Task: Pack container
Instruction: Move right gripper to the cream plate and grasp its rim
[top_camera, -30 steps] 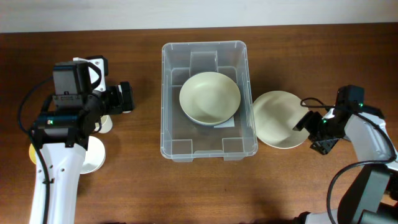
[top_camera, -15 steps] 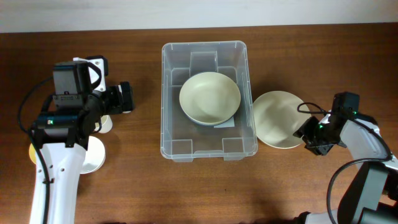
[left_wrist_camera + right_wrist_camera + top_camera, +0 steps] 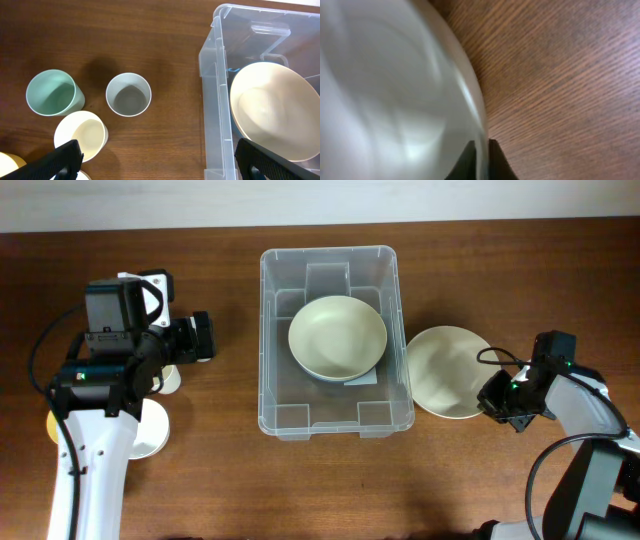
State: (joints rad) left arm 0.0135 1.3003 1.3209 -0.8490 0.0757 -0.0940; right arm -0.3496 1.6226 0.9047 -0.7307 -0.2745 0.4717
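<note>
Bowl (image 3: 395, 90) rim in right pincer (image 3: 481, 160), container (image 3: 320, 402) beside

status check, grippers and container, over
Left gripper open, empty, above the cups. Right gripper pinching rim of loose bowl, right of the container. Packed bowl in container. Nothing between loose bowl and container.

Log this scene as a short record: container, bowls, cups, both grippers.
container: centre, open-topped, holds one bowl
inner bowl: upright in container
outer bowl: outside, beside container's right wall
cups: green cup, grey cup, cream cup, left of container
left gripper: open, empty
right gripper: shut on outer bowl's rim
</note>
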